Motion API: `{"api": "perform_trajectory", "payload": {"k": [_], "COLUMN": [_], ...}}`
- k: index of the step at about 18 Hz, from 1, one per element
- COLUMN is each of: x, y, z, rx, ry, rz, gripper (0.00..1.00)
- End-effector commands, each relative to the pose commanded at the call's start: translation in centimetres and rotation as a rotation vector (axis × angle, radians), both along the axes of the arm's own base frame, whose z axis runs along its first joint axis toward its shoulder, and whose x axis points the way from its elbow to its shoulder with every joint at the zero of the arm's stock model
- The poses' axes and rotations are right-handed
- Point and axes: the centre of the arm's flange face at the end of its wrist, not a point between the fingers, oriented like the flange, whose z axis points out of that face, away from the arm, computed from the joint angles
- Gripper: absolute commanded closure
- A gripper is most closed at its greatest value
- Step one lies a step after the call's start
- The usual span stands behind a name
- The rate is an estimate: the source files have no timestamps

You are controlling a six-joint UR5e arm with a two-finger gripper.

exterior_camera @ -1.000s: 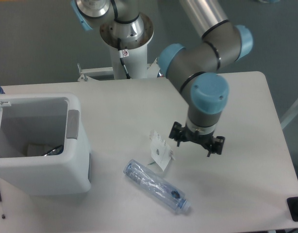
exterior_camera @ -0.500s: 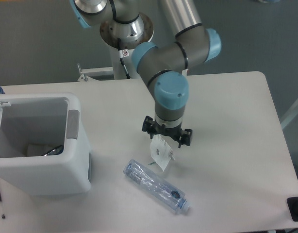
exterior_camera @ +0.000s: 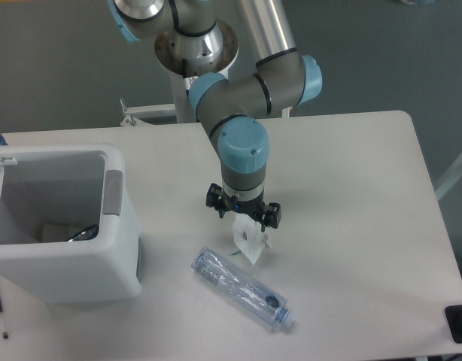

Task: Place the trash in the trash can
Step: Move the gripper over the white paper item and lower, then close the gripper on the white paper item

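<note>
White card (exterior_camera: 250,242) sits mid-table, standing folded, and the gripper (exterior_camera: 243,218) is now right over its far edge. Over the last second the arm has swung in from the right side of the table, where it hung well clear of the card, and has stopped above it. Wrist hides most of the card's top, so contact is not confirmed; looks like just above or barely touching.

Fingers: they are spread wide open. The black fingertips show either side of the wrist.

Clear bottle (exterior_camera: 242,288) lies on its side nearer the camera, just in front of the card, its long side close to the card's base. It hasn't moved.

Trash can (exterior_camera: 114,259) is at the left edge of the table, open top, well apart from both items. Something light and something dark already lie in its bottom; can't identify them.

Judgement: this is the approach step for the card pick, nothing is binned from this pair yet. Next move needs a descent and a close on a thin upright fold, which could easily tip or slide. Bottle is close enough to get nudged.
</note>
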Motion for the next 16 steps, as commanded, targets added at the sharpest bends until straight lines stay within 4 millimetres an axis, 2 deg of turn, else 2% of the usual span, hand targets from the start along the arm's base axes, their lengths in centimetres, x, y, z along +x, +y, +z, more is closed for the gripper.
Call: {"api": "perform_trajectory", "payload": {"k": [2,3,9,12,15,16], "x": [0.35,0.26,-0.03,-0.34,-0.52,-0.51], "y": [0.62,0.75,1.14,0.81,0.91,0.89], "z": [-0.45,-0.45,-0.57,-0.32,-0.07,0.11], "rx": [-0.015,-0.012,0.004,-0.025,-0.018,-0.016], "ry": [0.015,0.027,0.043,0.079,0.092,0.095], "rz": [-0.001,0.010,0.044,0.043,0.048,0.049], "gripper": [0.00,0.03,0.48,0.75,0.93,0.93]}}
